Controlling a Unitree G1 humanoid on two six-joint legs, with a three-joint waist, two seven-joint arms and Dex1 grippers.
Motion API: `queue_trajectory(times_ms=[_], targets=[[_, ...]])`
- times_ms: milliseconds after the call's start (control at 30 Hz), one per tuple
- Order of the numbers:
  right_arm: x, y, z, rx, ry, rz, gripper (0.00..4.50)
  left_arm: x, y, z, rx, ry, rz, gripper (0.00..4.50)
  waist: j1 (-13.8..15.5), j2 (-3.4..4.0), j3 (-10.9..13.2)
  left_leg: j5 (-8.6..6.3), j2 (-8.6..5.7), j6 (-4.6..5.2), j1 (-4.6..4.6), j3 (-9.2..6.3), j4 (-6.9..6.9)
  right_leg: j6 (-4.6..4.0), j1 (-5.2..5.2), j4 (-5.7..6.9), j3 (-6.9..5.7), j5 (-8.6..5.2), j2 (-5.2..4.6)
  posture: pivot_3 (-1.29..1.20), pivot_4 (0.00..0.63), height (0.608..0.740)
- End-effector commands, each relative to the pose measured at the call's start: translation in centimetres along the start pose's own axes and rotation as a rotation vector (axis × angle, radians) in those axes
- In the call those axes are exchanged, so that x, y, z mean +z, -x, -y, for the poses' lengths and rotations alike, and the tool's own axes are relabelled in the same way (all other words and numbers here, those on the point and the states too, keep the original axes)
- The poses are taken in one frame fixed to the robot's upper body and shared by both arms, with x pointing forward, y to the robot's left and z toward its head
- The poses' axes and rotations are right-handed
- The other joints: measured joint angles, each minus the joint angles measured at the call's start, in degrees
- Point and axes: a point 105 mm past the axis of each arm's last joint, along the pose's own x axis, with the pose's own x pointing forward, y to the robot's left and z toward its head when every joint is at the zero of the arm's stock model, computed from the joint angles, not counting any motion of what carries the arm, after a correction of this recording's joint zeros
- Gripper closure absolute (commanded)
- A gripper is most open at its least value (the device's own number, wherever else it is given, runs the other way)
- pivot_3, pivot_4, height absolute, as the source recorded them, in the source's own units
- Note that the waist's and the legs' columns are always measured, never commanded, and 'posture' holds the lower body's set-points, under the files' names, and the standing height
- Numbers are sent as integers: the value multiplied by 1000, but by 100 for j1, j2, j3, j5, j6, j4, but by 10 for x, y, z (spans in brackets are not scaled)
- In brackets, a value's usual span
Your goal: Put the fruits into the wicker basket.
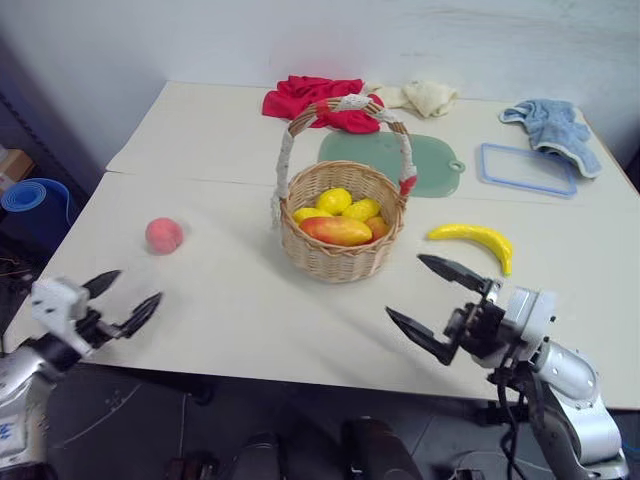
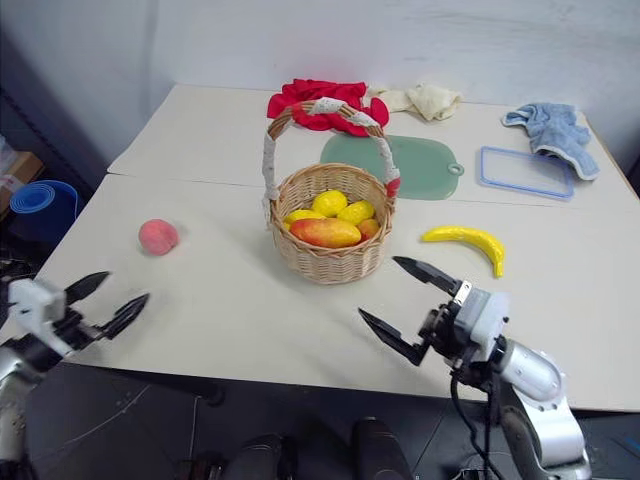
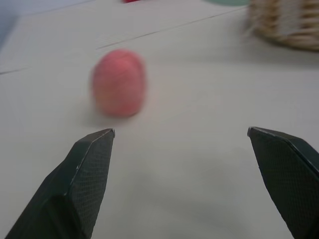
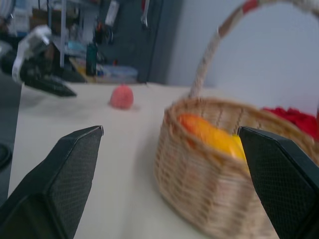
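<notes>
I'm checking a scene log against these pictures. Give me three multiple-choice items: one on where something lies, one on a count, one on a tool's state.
1. Where does the banana lie?
A. in the wicker basket
B. on the table, right of the wicker basket
C. on the green mat

2. How many fruits lie outside the basket?
A. none
B. two
C. four

3. How is the left tool?
A. open, empty
B. shut on the peach
C. shut on a cloth

Key: 1 B, it lies on the bare tabletop; 2 B, the banana and the peach; 3 A, its fingers stand apart short of the peach.
</notes>
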Motion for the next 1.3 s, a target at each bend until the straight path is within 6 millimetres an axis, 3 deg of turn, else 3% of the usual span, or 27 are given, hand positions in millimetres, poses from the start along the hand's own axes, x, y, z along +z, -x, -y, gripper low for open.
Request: queue_trajectory(times_ms=[33, 133, 233, 333, 467, 700, 900, 1133, 1233, 1300], targets=[[15, -12, -6, 25, 26, 61, 24, -20, 41, -43, 319, 223, 16, 0, 20, -8, -2, -3, 0, 2, -2, -2, 1, 0, 0, -2, -25, 0, -11, 0, 150, 740], [14, -15, -6, 28, 42, 57, 24, -31, 56, -43, 351, 362, -9, 0, 62, -28, -9, -14, 0, 5, -4, -3, 7, 0, 0, -1, -94, 0, -44, 0, 150, 740], [13, -16, -5, 29, 49, 46, 24, -9, 40, -34, 265, 368, 36, 0, 170, -28, -9, -17, -8, 10, -8, -5, 15, -3, 5, -13, -115, -1, -62, 0, 150, 740], [12, -18, -6, 53, 56, 39, 24, 17, 16, -27, 172, 365, 76, 0, 213, -32, -12, -15, -9, -15, -18, -6, 18, -7, 8, -13, -133, 0, -80, 0, 150, 740], [16, -26, -5, 71, 58, 58, 24, 61, -34, -18, 29, 278, 20, 0, 183, -29, -10, -8, -9, -22, -29, -8, 16, -14, 1, -13, -139, 5, -80, 0, 150, 740], [12, -30, -5, 81, 43, 44, 24, 89, -105, -9, -106, 118, -84, 0, 137, -4, -6, 19, -8, -27, -45, 1, 7, -8, -19, -12, -164, 9, -72, 0, 150, 740], [7, -23, -8, 73, 42, 0, 24, 78, -148, -7, -122, 60, -179, 0, 153, -8, -5, 13, 19, -26, -64, 15, 28, 18, -34, 24, -270, 23, -67, 0, 150, 740], [6, -18, -10, 22, 46, -17, 24, 51, -163, -4, -120, 58, -265, 0, 165, -16, 0, 7, 26, -20, -65, 28, 40, 26, -34, 19, -290, 27, -68, 0, 150, 740], [7, -17, -9, 0, 48, -9, 0, 55, -164, 1, -174, 62, -236, 553, 164, -22, 3, 7, 27, -20, -66, 30, 49, 26, -34, 19, -291, 27, -69, 0, 150, 740], [15, -15, -1, -72, 46, 32, 0, 71, -162, 8, -253, 73, -138, 1127, 171, -25, 5, 8, 27, -21, -65, 29, 56, 26, -34, 18, -292, 27, -72, 0, 150, 740]])
